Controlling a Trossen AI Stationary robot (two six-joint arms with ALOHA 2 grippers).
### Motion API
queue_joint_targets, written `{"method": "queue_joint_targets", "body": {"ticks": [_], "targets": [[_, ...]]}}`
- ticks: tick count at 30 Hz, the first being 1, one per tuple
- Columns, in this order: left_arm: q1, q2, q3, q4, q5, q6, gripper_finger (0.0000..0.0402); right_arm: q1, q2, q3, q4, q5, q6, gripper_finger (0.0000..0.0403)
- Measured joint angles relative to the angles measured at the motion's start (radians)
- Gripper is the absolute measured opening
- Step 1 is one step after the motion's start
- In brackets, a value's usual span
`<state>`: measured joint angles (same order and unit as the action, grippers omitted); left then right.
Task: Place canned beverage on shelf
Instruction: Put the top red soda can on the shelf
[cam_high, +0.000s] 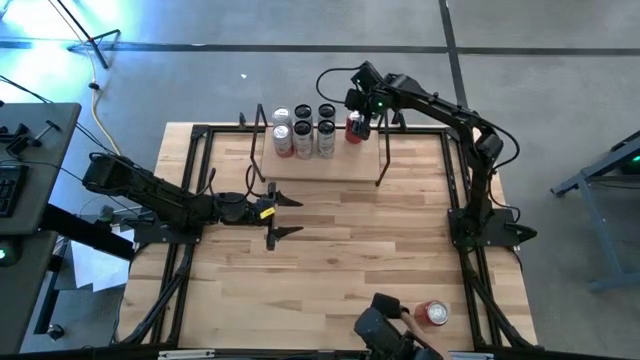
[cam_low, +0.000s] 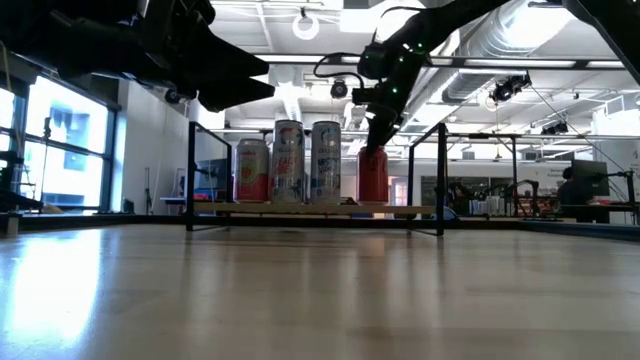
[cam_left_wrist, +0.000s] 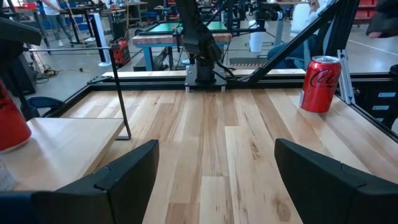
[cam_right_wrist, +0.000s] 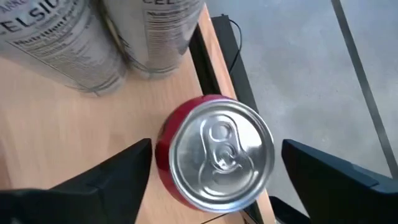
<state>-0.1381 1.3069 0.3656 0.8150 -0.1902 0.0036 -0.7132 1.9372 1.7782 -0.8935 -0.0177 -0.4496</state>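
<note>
The red can (cam_right_wrist: 214, 152) is standing upright on the shelf (cam_high: 320, 166), beside the taller cans (cam_high: 303, 130). The right gripper (cam_right_wrist: 214, 168) is hovering directly above it, jaws apart and clear of its sides. The left gripper (cam_high: 283, 216) is waiting over the tabletop (cam_high: 340, 270), jaws apart and holding nothing.

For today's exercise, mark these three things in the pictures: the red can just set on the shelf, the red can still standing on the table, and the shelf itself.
Red can on the shelf (cam_right_wrist: 216, 155), right wrist view: its silver top.
Red can on the table (cam_left_wrist: 320, 84), left wrist view: its side.
Shelf (cam_high: 320, 168), high view: bare plank in front of the cans.
</note>
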Motion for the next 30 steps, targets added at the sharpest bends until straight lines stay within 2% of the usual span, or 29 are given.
{"method": "queue_joint_targets", "body": {"ticks": [4, 15, 24, 27, 30], "targets": [[0.0, 0.0, 0.0, 0.0, 0.0, 0.0, 0.031, 0.0, -0.001, 0.0, 0.001, 0.002, -0.001, 0.0356], [0.0, 0.0, 0.0, 0.0, 0.0, 0.0, 0.031, 0.006, 0.0, 0.006, -0.002, -0.001, -0.004, 0.036], [0.0, 0.0, 0.0, 0.0, 0.0, 0.0, 0.031, 0.048, 0.0, 0.1, -0.07, -0.011, -0.002, 0.0361], [0.0, 0.0, 0.0, 0.0, 0.0, 0.0, 0.031, 0.064, 0.0, 0.141, -0.153, 0.053, 0.022, 0.0359], [0.0, 0.0, 0.0, 0.0, 0.0, 0.001, 0.031, 0.077, 0.0, 0.169, -0.239, 0.126, 0.026, 0.0331]]}}
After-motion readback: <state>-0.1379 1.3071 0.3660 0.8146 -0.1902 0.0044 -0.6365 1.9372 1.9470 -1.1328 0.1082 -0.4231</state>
